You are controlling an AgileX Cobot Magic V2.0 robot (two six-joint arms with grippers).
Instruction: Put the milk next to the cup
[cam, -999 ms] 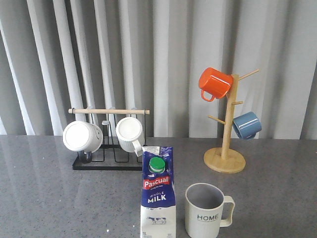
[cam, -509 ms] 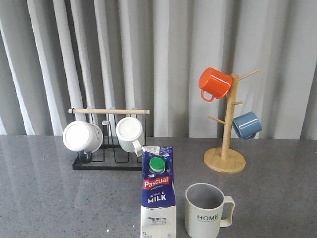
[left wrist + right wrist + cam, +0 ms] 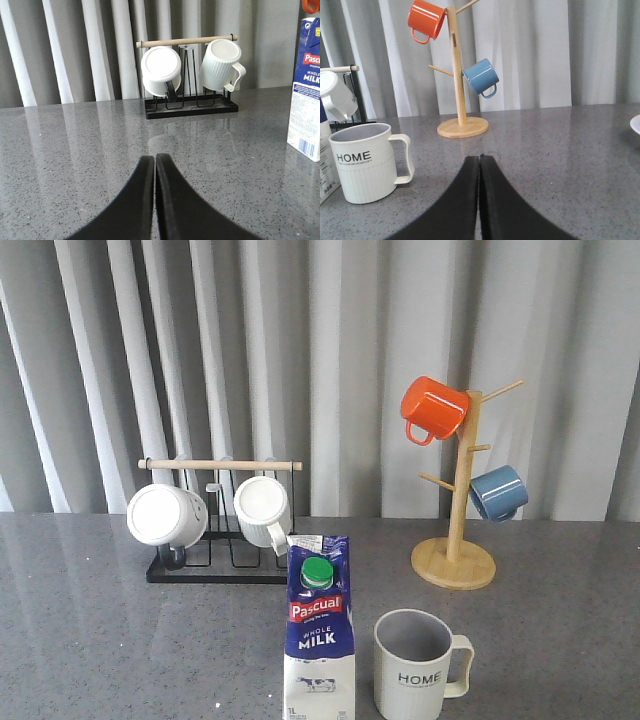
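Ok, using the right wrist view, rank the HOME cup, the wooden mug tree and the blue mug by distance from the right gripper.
1. HOME cup, nearest, beside the right gripper.
2. Wooden mug tree, base farther back on the table.
3. Blue mug, hanging on the tree; too close to the tree to separate firmly.

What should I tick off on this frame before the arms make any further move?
1. Milk upright: ok.
2. Milk beside the cup, a small gap between them: ok.
3. Left gripper shut and empty, clear of the carton: ok.
4. Right gripper shut and empty, clear of the cup: ok.
5. Cup upright, handle facing away from the milk: ok.
6. Carton base fully on the table: cannot tell, cut off in the front view.
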